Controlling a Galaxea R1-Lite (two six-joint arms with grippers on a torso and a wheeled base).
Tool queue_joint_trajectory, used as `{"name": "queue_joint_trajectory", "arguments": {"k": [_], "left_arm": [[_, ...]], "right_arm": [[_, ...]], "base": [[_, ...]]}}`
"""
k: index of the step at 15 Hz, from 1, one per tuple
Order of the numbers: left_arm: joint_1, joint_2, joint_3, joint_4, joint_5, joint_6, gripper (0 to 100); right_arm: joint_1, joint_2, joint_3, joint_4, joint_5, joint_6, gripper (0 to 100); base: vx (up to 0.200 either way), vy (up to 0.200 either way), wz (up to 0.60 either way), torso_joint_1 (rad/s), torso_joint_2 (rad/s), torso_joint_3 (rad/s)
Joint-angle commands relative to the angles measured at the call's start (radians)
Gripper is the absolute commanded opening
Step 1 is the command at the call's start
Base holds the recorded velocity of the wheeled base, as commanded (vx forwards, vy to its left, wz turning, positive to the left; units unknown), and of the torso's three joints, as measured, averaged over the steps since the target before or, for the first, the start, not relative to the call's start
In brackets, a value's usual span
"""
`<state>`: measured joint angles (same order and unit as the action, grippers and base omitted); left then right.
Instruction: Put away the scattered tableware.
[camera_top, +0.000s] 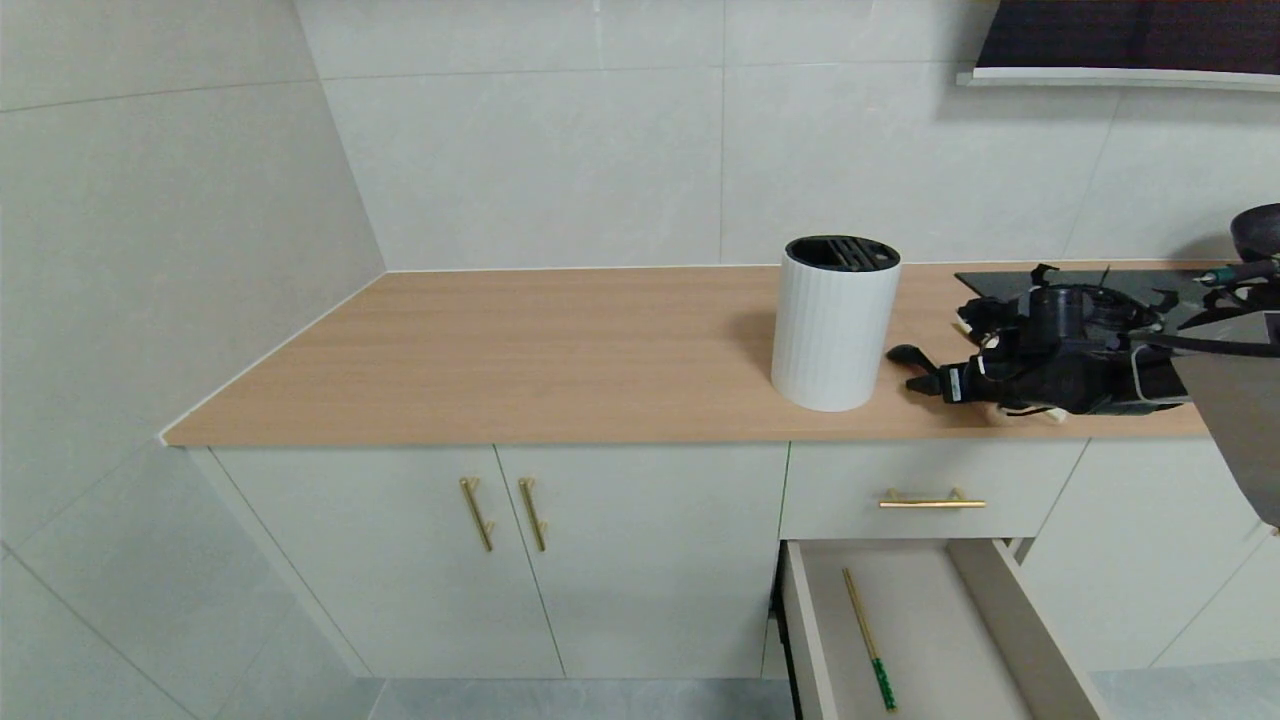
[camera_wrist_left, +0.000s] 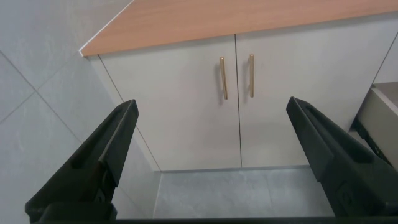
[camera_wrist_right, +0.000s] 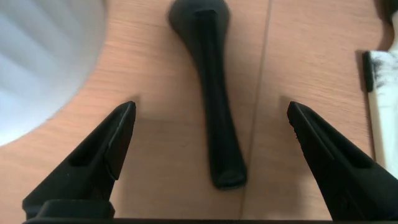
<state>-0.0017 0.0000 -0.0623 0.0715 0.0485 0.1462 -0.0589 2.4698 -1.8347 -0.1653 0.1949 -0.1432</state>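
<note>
Chopsticks (camera_top: 868, 640) lie lengthwise in the open drawer (camera_top: 806, 640); up on the worktop (camera_top: 560, 350), black spoon (camera_wrist_right: 211, 93) beside the white holder (camera_top: 835, 325), bowl leftward, handle toward the right gripper (camera_wrist_right: 210, 109), fingers spread astride it; left gripper (camera_wrist_left: 210, 106) fingers apart too.

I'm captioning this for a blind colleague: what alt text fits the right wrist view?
The right gripper, open, is poised over a black spoon lying flat on the wooden counter, one jaw to each side of it. A white ribbed utensil holder stands close beside the spoon.
</note>
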Motion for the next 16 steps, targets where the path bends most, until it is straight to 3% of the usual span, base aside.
{"name": "queue_joint_trajectory", "arguments": {"k": [1,2,12,16], "left_arm": [[0.0,0.0,-0.001,0.001,0.001,0.0,100],[0.0,0.0,0.001,0.001,0.001,0.0,100],[0.0,0.0,0.001,0.001,0.001,0.0,100],[0.0,0.0,0.001,0.001,0.001,0.0,100]], "right_arm": [[-0.002,0.015,-0.008,0.0,0.0,0.001,100],[-0.002,0.021,-0.015,0.004,0.0,0.001,0],[-0.007,-0.041,-0.029,0.122,-0.018,0.047,0],[-0.007,-0.304,0.224,0.19,-0.04,0.16,0]], "base": [[0.0,0.0,0.0,0.0,0.0,0.0],[0.0,0.0,0.0,0.0,0.0,0.0],[0.0,0.0,0.0,0.0,0.0,0.0],[0.0,0.0,0.0,0.0,0.0,0.0]]}}
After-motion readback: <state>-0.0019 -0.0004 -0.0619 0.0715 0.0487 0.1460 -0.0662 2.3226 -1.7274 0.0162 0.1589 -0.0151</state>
